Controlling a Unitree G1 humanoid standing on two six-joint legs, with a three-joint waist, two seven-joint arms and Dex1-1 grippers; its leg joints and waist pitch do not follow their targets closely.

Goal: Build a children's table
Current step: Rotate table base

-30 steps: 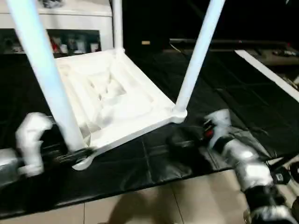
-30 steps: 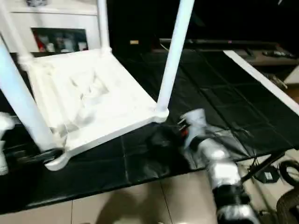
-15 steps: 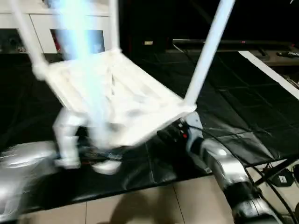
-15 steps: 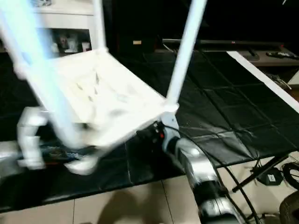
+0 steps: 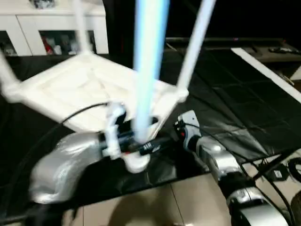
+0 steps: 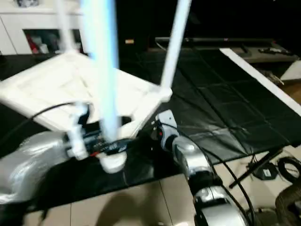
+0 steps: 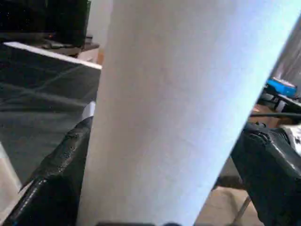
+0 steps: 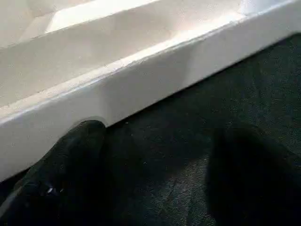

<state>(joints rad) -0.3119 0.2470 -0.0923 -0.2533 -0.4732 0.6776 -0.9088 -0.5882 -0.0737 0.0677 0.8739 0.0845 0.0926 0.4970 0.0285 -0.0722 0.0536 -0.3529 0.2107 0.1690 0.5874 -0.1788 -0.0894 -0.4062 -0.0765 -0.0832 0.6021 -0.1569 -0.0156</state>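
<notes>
Your table point(image 5: 89, 92) sits upside down on the black mat point(image 5: 244, 108), its ribbed underside facing up and its legs pointing up; the corner nearest you looks raised off the mat. The white cabinet point(image 5: 56, 28) stands behind it.

Your left gripper point(image 5: 141, 147) is around the nearest leg point(image 5: 149, 61), low down, just above the round corner socket. In the left wrist view the leg point(image 7: 188, 113) fills the gap between the two black fingers point(image 7: 56, 179), one on each side, so the jaws stand wide and are closed onto the leg's full width.

Your right gripper point(image 8: 155, 174) is at the table's near edge, between the nearest leg and the leg at the right corner point(image 5: 194, 47). Its wrist view shows the white side rim point(image 8: 141, 80) of the top crossing just ahead of the fingers. One finger point(image 8: 70, 160) has its tip at the rim; the other is apart from it over the mat. These jaws are wide open and have hold of nothing.
</notes>
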